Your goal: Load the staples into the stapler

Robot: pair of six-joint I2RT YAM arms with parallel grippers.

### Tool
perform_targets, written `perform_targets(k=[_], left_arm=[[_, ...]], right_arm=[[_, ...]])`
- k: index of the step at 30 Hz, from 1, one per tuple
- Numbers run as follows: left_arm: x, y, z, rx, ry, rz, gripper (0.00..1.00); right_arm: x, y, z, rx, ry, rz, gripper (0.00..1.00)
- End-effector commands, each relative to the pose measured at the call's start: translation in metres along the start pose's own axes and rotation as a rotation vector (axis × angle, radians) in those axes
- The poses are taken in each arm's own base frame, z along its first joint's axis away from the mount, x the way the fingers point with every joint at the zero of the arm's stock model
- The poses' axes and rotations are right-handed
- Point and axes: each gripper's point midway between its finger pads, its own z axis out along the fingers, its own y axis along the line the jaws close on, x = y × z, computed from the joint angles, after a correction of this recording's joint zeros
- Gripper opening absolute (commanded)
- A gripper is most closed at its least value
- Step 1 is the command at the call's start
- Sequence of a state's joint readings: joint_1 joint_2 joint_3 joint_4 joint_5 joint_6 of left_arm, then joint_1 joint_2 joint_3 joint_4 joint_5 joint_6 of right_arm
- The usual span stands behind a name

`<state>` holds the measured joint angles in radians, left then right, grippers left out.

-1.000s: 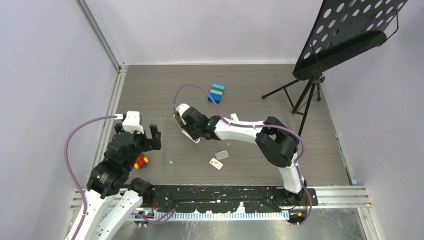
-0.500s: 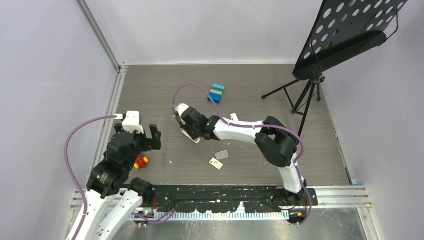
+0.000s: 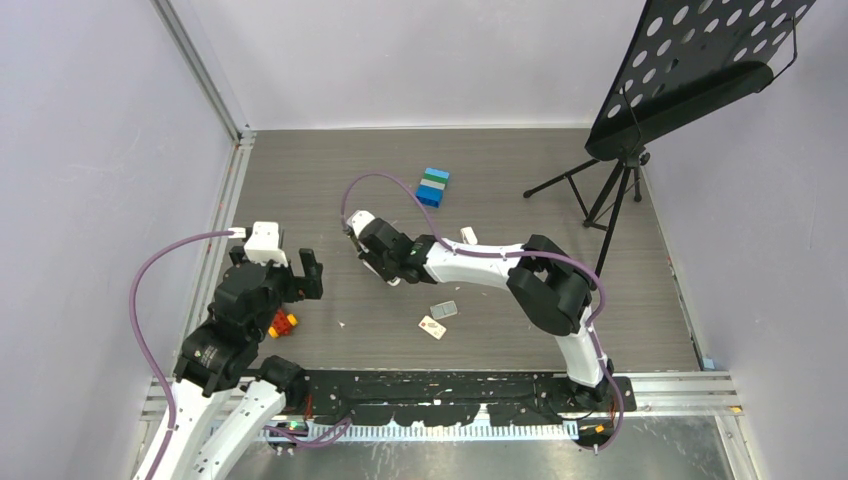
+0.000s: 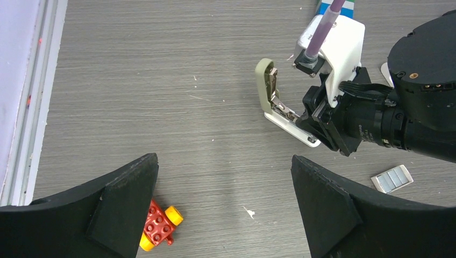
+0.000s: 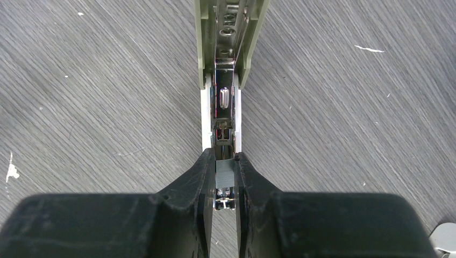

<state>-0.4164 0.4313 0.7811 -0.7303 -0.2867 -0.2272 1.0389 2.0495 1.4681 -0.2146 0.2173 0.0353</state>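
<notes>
The stapler (image 4: 279, 115) lies open on the table, its olive top (image 4: 263, 83) hinged upright and its white base flat. From the right wrist, the silver channel (image 5: 225, 102) runs straight ahead of my right gripper (image 5: 224, 157). That gripper is shut on a small grey ridged strip of staples (image 5: 225, 172), held right over the near end of the channel. The white staple box with a red mark (image 3: 432, 327) and its grey insert (image 3: 444, 309) lie just in front of the right arm. My left gripper (image 4: 223, 161) hangs open over bare table to the left, holding nothing.
A red-yellow toy brick (image 4: 159, 226) lies by the left finger. Blue and green bricks (image 3: 433, 186) sit further back. A small white object (image 3: 468, 236) rests behind the right forearm. A music stand (image 3: 625, 170) occupies the back right corner. A metal rail (image 3: 228, 210) runs along the left.
The right wrist has shifted slightly to the left over the stapler. The left arm has not moved.
</notes>
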Motion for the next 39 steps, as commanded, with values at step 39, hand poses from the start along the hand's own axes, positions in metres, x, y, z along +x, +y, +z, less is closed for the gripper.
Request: perform_targets(k=[39], left_arm=[[-0.009,-0.004,0.001,0.024,-0.04,-0.014,0.97]], right_arm=[[0.003,0.002,-0.005,0.027,0.0,-0.022,0.2]])
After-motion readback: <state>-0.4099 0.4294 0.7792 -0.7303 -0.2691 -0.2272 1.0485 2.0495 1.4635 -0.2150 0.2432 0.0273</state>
